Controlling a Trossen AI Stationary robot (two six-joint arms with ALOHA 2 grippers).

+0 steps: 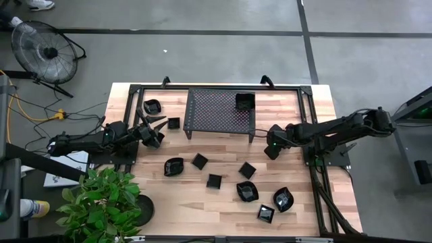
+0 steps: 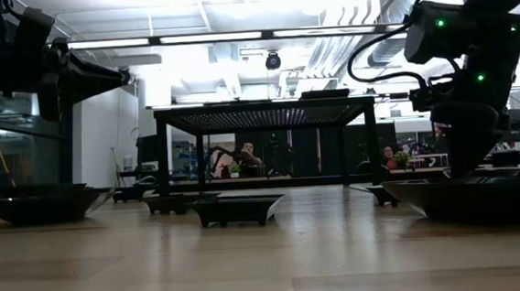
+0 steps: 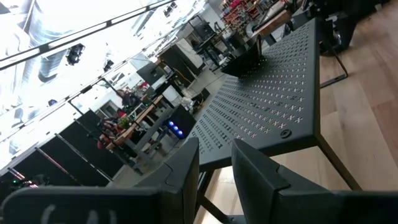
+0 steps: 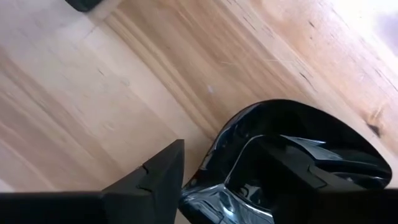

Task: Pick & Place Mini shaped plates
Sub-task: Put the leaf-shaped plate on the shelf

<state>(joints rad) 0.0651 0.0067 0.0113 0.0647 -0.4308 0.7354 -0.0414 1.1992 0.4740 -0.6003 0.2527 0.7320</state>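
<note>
Right gripper (image 4: 205, 186) astride glossy plate (image 4: 292, 149)

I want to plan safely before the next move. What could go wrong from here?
1. The right gripper sits at the rim of a glossy round plate; such an edge hold may slip or tip the plate.
2. The mesh rack already carries a square plate; a careless placement could knock it.
3. The left gripper hovers near the rack and might bump it.

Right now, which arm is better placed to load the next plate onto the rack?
Right. The right gripper sits at a glossy plate beside the rack; the left gripper is open and empty, facing the rack.
</note>
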